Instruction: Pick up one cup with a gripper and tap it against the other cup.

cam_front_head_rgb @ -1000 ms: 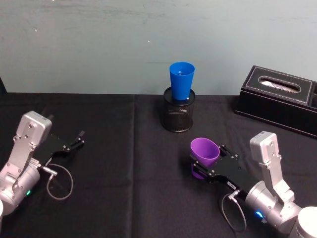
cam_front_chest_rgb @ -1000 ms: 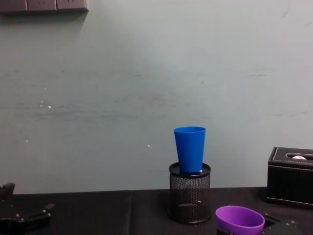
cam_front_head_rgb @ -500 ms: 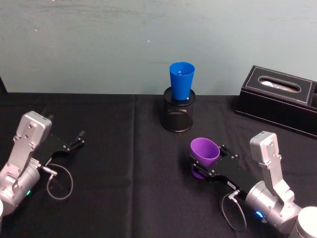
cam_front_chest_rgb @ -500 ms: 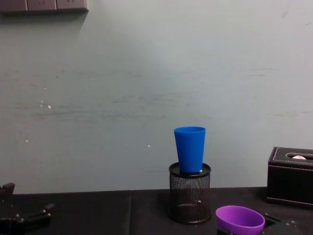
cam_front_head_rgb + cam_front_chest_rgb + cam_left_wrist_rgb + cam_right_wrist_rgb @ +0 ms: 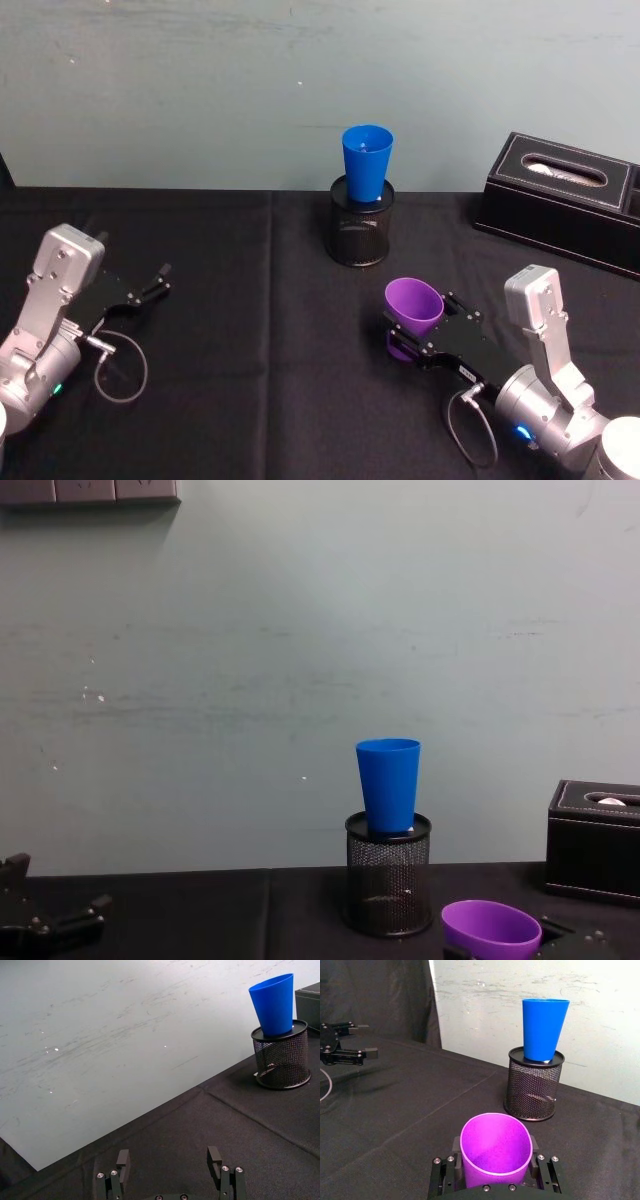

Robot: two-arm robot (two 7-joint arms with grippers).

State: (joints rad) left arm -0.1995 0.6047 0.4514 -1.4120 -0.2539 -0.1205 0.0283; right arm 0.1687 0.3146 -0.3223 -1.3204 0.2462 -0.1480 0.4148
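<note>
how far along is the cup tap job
Done: the right gripper has its jaws shut on the purple cup, which is tilted. In hand: it holds the cup low over the table, well apart from the blue cup standing on the mesh holder. Left: let go of the purple cup. The left gripper sits open at the left.

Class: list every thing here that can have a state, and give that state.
purple cup, tilted, empty, clamped in the right gripper
right gripper, shut on the purple cup
left gripper, open, empty
blue cup, upright, standing on the black mesh holder
black mesh holder, upside down on the table
</note>
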